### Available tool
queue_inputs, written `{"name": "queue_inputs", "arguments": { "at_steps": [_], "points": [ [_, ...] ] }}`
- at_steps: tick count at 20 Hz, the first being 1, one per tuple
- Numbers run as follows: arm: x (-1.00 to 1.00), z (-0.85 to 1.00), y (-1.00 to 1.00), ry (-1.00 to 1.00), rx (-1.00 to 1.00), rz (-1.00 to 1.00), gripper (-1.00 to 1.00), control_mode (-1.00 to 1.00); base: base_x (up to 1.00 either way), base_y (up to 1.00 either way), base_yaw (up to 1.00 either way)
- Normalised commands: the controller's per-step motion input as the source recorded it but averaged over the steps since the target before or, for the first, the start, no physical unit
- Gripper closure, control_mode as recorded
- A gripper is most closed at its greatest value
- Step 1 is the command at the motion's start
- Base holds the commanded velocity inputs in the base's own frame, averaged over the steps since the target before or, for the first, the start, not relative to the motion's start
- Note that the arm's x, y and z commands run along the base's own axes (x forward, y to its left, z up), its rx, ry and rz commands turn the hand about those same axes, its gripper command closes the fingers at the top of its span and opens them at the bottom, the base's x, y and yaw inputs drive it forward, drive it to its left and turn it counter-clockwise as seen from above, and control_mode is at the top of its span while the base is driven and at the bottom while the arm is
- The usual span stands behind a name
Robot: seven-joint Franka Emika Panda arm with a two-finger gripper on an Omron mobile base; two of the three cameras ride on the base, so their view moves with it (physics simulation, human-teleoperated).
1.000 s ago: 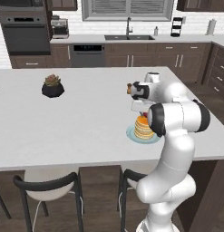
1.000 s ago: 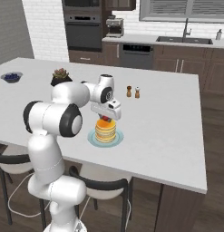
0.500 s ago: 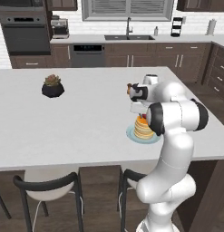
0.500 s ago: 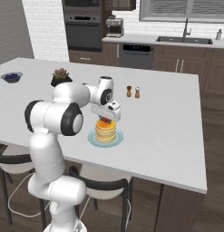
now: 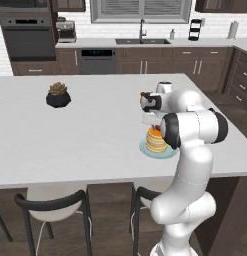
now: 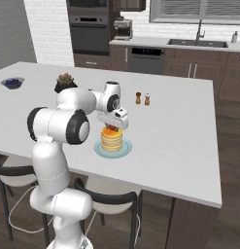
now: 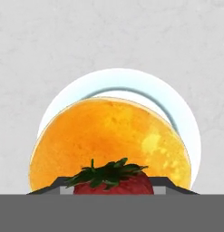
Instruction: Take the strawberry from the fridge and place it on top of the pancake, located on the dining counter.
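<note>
**Holding the strawberry just above the pancake stack**

Looking first at the left base view, you see the pincer (image 5: pixel 151 121) hanging directly over the pancake (image 5: pixel 156 140), which sits on its pale plate (image 5: pixel 145 148) near the right part of the white worktop (image 5: pixel 85 135). A black pot with a plant (image 5: pixel 58 95) stands well apart on the left. From this side you cannot tell how the fingers stand.

In the right base view, the pincer (image 6: pixel 113 128) is just above the pancake (image 6: pixel 111 140), and a small red spot, the strawberry (image 6: pixel 114 128), shows between hand and stack. Whether the berry already touches the syrup top, you cannot tell. Two small shakers (image 6: pixel 142 98) stand behind, apart from the plate (image 6: pixel 125 151).

In the hand view, the strawberry (image 7: pixel 114 182) is pinched between the two dark fingertips (image 7: pixel 50 188), its green leaves turned toward the camera. The pancake (image 7: pixel 109 136) lies straight beyond it, along the line of the pincer, and the plate (image 7: pixel 186 118) rings it. The berry appears about over the middle of the stack in this view.

My judgement: the coming move turns on this vertical relation. The stack is directly under the berry, so you only need to release.
</note>
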Motion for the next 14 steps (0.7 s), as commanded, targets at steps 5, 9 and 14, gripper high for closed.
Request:
{"name": "queue_inputs", "arguments": {
  "at_steps": [5, 9, 14],
  "points": [
    [-0.44, -0.21, 0.0, -0.02, 0.0, 0.0, -1.0, -1.0, 0.0, 0.0, 0.0],
    [-0.38, -0.03, 0.0, -0.03, 0.0, 0.01, -1.0, -1.0, 0.0, 0.0, 0.0],
    [-0.04, 0.13, 0.0, 0.0, 0.0, 0.0, -1.0, -1.0, 0.0, 0.0, 0.0]
  ]
}}
